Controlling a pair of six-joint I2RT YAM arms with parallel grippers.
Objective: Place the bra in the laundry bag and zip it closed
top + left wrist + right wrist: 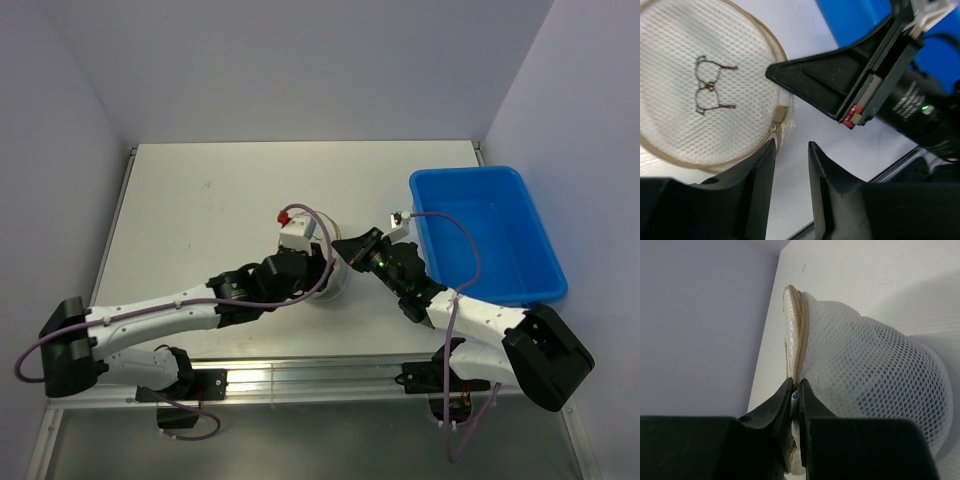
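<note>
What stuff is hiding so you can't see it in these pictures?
- Top view: the left arm and right arm cover most of the laundry bag.
- Left wrist view: picture edges cut off the lid, so the whole zip isn't seen.
- Right wrist view: the mesh is too cloudy to show any bra; the right gripper hides some rim.

Cream mesh cloth laundry bag (740, 115), glossy blue plastic bin (510, 215)

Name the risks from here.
1. The right gripper pinches only a thin edge at the rim of the bag, so it may slip free.
2. The open left gripper sits beside the zip pull, not around it, so closing now could miss it.
</note>
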